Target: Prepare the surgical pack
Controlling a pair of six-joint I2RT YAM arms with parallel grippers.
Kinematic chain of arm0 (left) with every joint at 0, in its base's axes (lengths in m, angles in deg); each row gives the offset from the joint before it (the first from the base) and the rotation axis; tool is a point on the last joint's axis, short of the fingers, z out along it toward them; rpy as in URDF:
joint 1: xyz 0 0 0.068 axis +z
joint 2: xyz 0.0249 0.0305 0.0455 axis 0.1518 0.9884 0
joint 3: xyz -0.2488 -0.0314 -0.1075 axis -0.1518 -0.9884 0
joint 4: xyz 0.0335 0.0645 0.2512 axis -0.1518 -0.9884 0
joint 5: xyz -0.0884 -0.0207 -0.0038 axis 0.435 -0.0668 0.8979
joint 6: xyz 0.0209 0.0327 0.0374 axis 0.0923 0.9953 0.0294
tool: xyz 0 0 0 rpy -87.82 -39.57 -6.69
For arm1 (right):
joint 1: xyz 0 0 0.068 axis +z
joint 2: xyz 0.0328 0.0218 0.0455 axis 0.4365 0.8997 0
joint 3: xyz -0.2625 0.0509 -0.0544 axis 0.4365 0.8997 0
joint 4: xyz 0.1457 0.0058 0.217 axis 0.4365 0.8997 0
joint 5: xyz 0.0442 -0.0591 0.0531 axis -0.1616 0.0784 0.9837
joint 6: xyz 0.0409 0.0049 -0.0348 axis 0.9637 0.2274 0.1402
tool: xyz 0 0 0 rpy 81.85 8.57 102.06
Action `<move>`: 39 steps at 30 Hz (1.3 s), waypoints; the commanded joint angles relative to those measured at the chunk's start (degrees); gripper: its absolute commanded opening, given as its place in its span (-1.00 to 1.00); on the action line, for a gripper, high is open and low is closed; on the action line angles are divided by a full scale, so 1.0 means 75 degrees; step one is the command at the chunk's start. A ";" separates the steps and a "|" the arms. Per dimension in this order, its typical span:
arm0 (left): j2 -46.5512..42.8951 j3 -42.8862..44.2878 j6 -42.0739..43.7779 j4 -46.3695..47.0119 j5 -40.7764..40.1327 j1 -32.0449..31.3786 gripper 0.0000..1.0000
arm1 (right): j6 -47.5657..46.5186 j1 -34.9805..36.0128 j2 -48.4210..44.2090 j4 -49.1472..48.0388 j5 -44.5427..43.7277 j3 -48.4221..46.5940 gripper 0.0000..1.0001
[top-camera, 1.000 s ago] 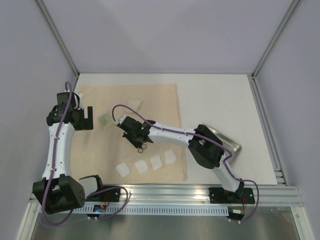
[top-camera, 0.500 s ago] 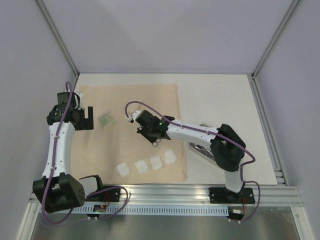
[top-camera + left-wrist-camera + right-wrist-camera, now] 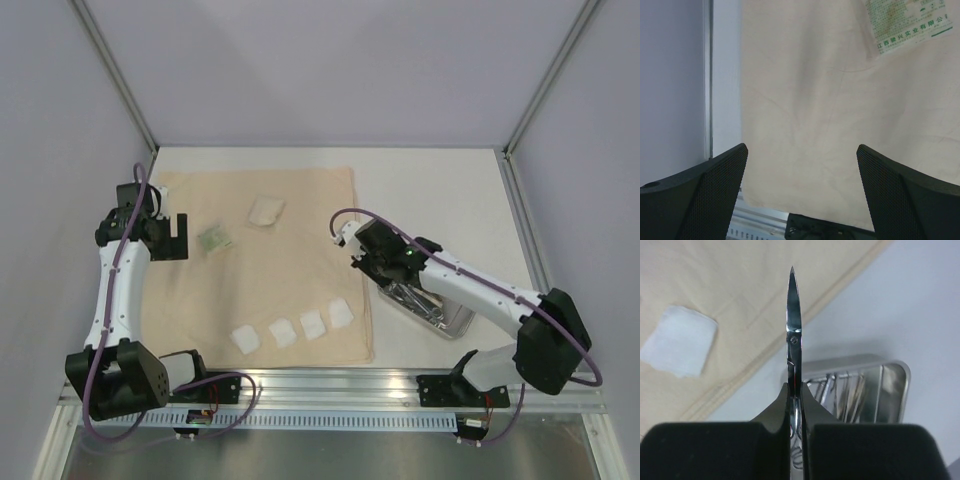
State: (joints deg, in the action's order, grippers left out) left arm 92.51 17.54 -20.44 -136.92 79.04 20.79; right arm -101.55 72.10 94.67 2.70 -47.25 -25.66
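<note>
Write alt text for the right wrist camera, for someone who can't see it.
The right gripper is shut on closed metal scissors, their tip pointing away from the camera. Beyond them a steel tray with more metal instruments sits on the white table; a gauze square lies on the beige cloth at left.

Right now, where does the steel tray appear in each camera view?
Top external: steel tray right of centre, just right of the beige cloth.
Left wrist: not in it.
Right wrist: tray lower right, behind the scissors.
Shared landmark: the beige cloth, in all three.
</note>
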 commanded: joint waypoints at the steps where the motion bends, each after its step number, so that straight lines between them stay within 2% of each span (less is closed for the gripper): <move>1: 0.0058 0.0223 0.0007 0.0022 0.0073 0.0034 1.00 | -0.0634 -0.0372 -0.0865 0.0388 -0.0685 0.0415 -0.99; 8: 0.0164 0.0270 -0.0016 -0.0001 0.0201 0.0045 1.00 | -0.0928 -0.0607 -0.1217 0.1279 -0.1729 0.0919 -0.99; 11: 0.0152 0.0281 -0.0016 -0.0013 0.0190 0.0033 1.00 | -0.1150 -0.0608 -0.1311 0.1186 -0.1858 0.1318 -0.99; 15: 0.0152 0.0293 -0.0016 -0.0048 0.0201 0.0057 1.00 | -0.1514 -0.0608 -0.1253 0.0998 -0.2597 0.1752 -0.99; 24: 0.0141 0.0305 -0.0016 -0.0060 0.0237 0.0045 1.00 | -0.1467 -0.0619 -0.1335 0.1151 -0.1813 0.2045 -0.99; 34: 0.0024 0.0293 -0.0016 -0.0119 0.0237 0.0045 1.00 | -0.1315 -0.0631 -0.0609 0.1185 -0.2046 0.1987 -0.99; 36: -0.0012 0.0281 0.0007 -0.0107 0.0237 0.0045 1.00 | -0.1268 -0.0619 -0.0457 0.1197 -0.2152 0.1894 -0.94; 39: -0.0023 0.0293 0.0007 -0.0119 0.0248 0.0045 1.00 | -0.1186 -0.0619 -0.0420 0.1221 -0.2420 0.1718 -0.52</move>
State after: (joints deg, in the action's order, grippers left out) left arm 93.71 17.56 -20.44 -137.51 80.13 20.79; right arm -110.63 67.68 91.53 11.62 -62.07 -9.83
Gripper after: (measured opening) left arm 0.997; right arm 0.187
